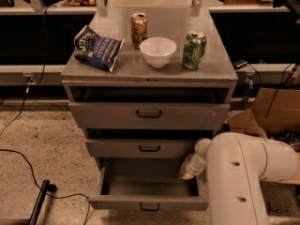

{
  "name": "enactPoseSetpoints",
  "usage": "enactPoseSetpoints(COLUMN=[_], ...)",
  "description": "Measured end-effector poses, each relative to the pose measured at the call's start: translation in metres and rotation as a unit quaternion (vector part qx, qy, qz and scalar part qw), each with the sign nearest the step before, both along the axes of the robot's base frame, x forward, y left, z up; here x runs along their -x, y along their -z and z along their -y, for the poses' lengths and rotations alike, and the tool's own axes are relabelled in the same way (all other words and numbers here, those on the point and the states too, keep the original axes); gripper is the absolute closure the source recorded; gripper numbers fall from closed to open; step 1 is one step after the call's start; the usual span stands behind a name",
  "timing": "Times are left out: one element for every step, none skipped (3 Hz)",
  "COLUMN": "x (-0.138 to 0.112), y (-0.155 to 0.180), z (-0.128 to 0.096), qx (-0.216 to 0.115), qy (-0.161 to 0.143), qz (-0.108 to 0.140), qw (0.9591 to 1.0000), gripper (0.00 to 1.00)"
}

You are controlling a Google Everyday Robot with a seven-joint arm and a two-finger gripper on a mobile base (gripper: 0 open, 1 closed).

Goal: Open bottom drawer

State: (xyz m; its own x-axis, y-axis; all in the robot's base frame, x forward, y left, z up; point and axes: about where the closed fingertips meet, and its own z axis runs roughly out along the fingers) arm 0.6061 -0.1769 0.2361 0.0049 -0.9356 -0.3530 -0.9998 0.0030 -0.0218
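The bottom drawer (148,202) of the grey metal cabinet stands pulled well out, its inside bare, with a small dark bar handle (149,206) on its slim front. My gripper (187,171) hangs at the drawer's right rear corner, just under the middle drawer, at the end of my white arm (243,172). The arm covers the drawer's right side.
The middle drawer (149,148) and top drawer (149,115) sit a little out. On the cabinet top lie a blue chip bag (97,48), a brown can (138,29), a white bowl (158,51) and a green can (193,50). A cardboard box (276,108) stands at the right, black cables (28,168) on the floor at left.
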Motion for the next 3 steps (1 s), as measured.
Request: enactPoseSetpoints(x=[0.016, 0.032, 0.038], y=[0.014, 0.031, 0.040], z=[-0.012, -0.022, -0.027], qx=[-0.014, -0.018, -0.035], qy=[-0.001, 0.007, 0.014], qz=[-0.018, -0.028, -0.032], qw=[0.9997, 0.9994, 0.9988], gripper=[1.00, 1.00, 1.00])
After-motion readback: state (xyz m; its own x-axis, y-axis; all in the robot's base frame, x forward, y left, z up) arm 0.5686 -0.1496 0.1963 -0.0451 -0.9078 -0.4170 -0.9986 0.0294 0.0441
